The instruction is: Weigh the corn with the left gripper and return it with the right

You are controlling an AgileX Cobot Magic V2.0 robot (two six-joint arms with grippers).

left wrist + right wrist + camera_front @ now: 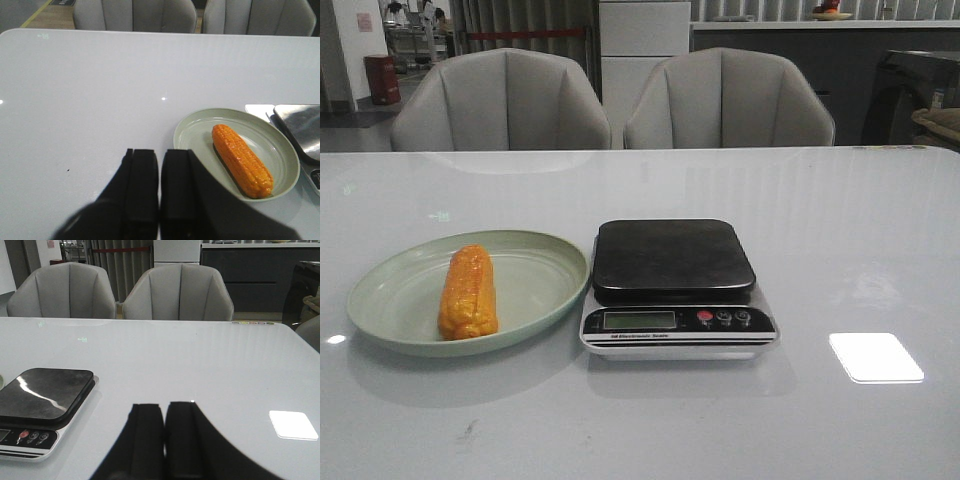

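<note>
Left end effector (pixel 159 200), fingers slightly parted and empty, hovers over the bare worktop (pixel 90 100) just short of the green plate (pixel 535 290), where the corn (pixel 468 291) lies with its long axis running away from the robot. Beside the plate stands the scale (pixel 672 262); right end effector (pixel 164 440), likewise part open, sits farther off beyond it.

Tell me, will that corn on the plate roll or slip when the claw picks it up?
The corn is a rounded cob, so it may roll if nudged sideways on the shallow plate. Its glossy kernels look a bit slippery, though the ridged rows should aid grip. It looks stiff, not floppy.
</note>
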